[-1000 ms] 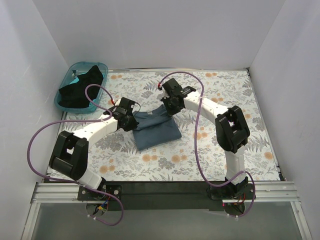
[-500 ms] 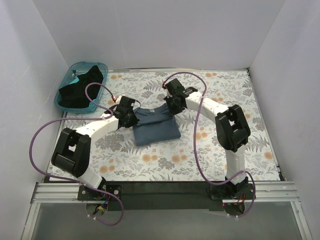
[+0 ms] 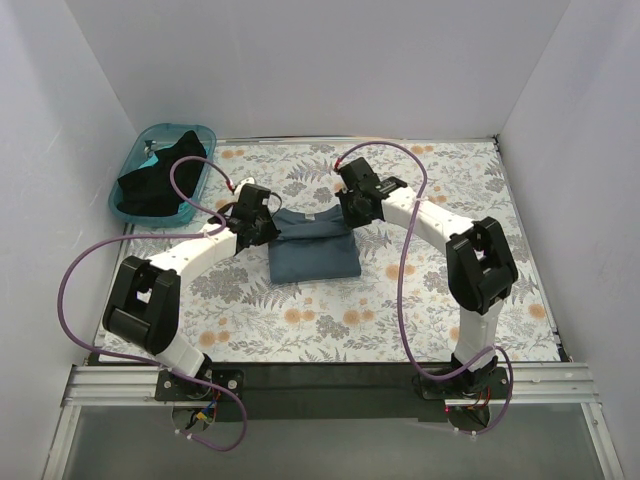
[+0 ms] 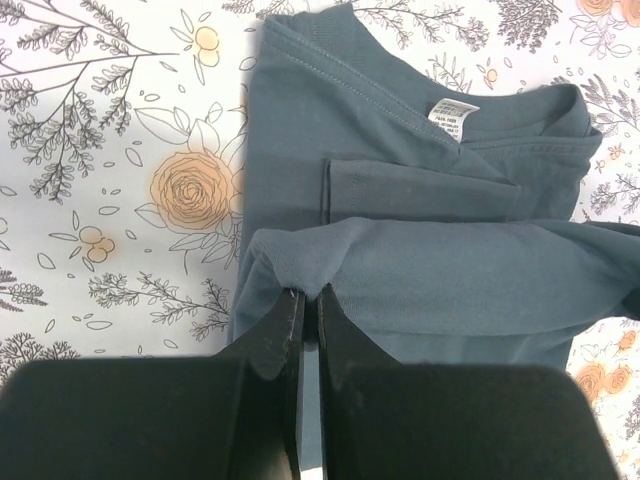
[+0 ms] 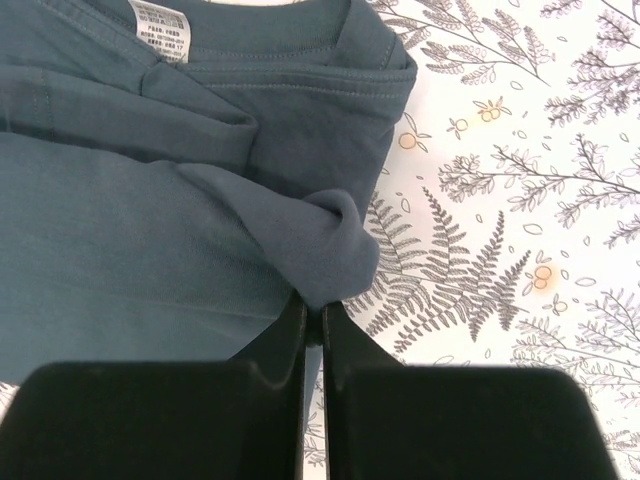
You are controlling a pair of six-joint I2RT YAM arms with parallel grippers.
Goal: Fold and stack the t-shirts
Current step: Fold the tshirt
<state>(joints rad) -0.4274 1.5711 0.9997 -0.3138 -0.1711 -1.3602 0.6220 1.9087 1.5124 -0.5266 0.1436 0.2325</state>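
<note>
From above, the blue-grey shirt (image 3: 312, 248) lies mid-worktop (image 3: 450, 170), squarer than a second ago, its lifted edge carried nearer the collar, so this fold looks almost closed. Left wrist: the left hand (image 4: 308, 310) is clamped on that edge. Right wrist: the right hand (image 5: 312, 318) pinches the bunched corner.

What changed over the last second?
Left gripper and right gripper, jaws shut on the blue-grey tee, carried its edge farther from the bases and slightly rightward; it now lies squarer. Black tee and basket unchanged.
</note>
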